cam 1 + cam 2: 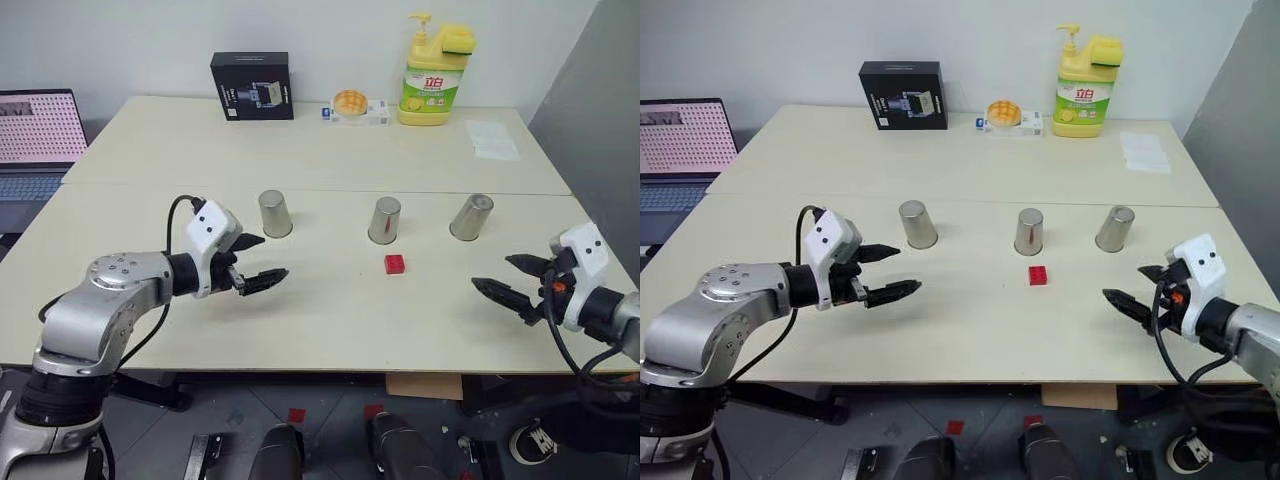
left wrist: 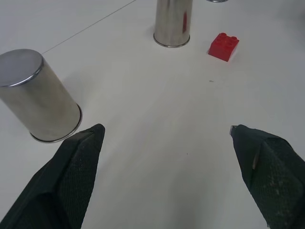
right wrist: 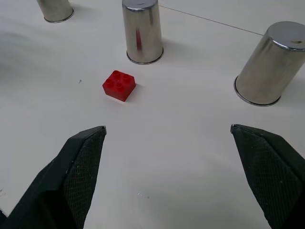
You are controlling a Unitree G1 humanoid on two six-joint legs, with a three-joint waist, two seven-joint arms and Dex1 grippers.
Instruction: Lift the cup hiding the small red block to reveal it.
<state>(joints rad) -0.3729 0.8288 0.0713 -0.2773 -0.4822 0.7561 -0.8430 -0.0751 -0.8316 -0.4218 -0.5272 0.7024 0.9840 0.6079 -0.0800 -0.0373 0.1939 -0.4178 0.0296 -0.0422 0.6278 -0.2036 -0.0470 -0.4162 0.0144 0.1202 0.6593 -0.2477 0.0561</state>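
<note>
pale table (image 1: 330, 320), three upturned steel cups in a row. red block (image 1: 395, 264) sits uncovered just in front of the middle cup (image 1: 384, 220), so hiding comes first i'd say. left gripper (image 1: 255, 262) and right gripper (image 1: 508, 280) both spread wide, empty.

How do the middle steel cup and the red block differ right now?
The middle steel cup is tall, round and shiny; the red block is low, square, studded and far smaller. The cup stands upside down farther from the robot, the block nearer, apart from it. Both rest on the table, untouched.
</note>
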